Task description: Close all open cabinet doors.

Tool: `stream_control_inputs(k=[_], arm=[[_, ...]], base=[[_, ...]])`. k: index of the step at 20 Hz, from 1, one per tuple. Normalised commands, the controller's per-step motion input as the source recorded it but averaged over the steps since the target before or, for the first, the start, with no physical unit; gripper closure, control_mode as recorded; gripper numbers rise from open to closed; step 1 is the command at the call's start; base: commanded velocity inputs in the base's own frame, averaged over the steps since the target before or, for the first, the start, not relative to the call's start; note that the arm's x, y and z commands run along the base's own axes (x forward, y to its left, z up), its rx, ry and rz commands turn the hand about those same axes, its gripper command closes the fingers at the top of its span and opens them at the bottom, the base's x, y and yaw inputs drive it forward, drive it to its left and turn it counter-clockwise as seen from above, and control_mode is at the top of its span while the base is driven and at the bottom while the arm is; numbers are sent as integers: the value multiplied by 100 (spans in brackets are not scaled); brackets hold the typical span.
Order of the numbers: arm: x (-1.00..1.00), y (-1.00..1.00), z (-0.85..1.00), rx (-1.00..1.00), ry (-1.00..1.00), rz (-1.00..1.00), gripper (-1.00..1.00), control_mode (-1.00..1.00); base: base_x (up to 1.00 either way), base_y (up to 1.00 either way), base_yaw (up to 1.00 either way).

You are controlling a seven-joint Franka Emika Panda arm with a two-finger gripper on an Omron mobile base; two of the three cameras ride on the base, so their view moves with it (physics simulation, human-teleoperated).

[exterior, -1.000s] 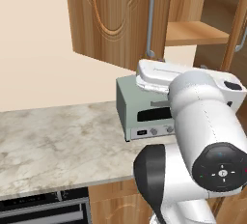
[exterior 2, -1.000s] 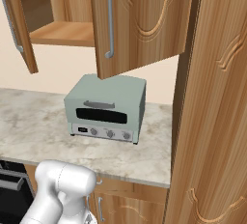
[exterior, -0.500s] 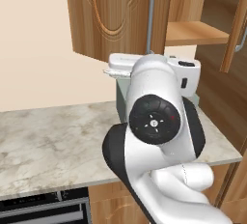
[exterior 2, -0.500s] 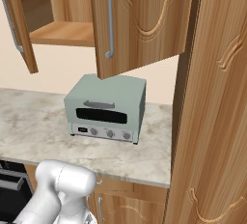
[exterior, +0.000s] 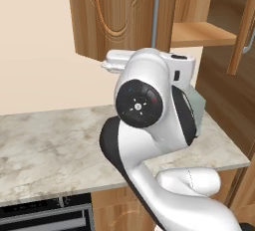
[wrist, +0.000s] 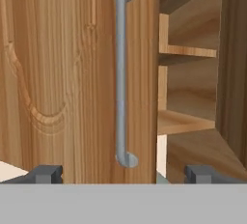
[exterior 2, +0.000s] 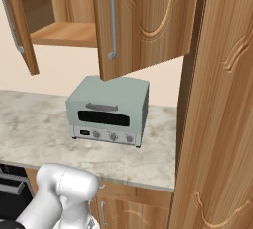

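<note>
The gripper [wrist: 123, 172] has its two fingertips [wrist: 46, 174] spread wide and holds nothing. Straight ahead of it, apart from the tips, stands an open cabinet door [wrist: 72, 73], its silver handle [wrist: 121, 73] running upright almost midway between the fingers. Past that door's edge lie the bare wooden shelves [wrist: 185, 121] of the cabinet. A second door [exterior 2: 20, 25] hangs open on the far side of the shelves. Below them a pale green toaster oven [exterior 2: 109, 109] sits on the marble counter [exterior 2: 39, 129].
</note>
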Motion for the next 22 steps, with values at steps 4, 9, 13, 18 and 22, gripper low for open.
stream_control_inputs(k=[4,9,13,18,22], arm=[[52,-33,0,0,0,0,-100,-100],[62,-29,0,0,0,0,-100,-100],[68,-6,0,0,0,-1,-100,-100],[80,0,0,0,0,-5,-100,-100],[75,0,0,0,0,-8,-100,-100]], base=[[0,0,0],[0,0,0],[0,0,0],[0,0,0],[0,0,0]])
